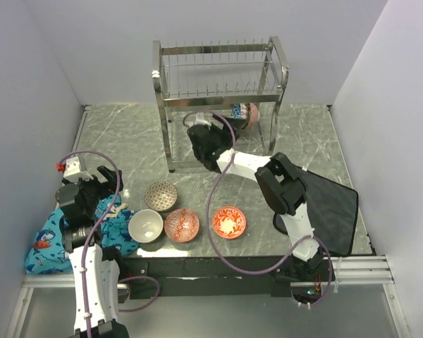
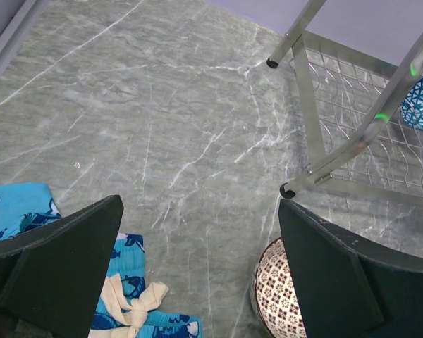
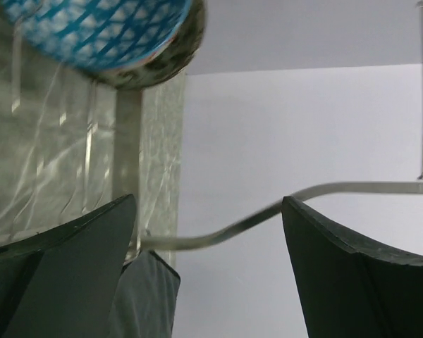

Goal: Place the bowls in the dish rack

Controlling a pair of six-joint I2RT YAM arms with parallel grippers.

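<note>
Your right gripper (image 3: 208,239) hung open by the blue bowl (image 3: 106,35) in the dish rack (image 1: 218,70); four bowls (image 1: 181,225) awaited loading.

Bare table (image 1: 134,137) left of dish rack (image 1: 218,93), four bowls (image 1: 181,225) crowding near edge

Camera set-up: one fixed overhead view, two wrist-mounted views.

The table (image 1: 127,141) is seen from high behind its near edge, looking down and forward, with the dish rack (image 1: 218,70) at the far end. The left wrist view is set low over the table (image 2: 162,127) and faced toward a foot of the dish rack (image 2: 307,91). The right wrist view is held very near and tilted at the rack's lower tier (image 3: 352,188). The blue bowl (image 1: 237,111) (image 2: 421,102) (image 3: 99,35) is shared by all three.
</note>
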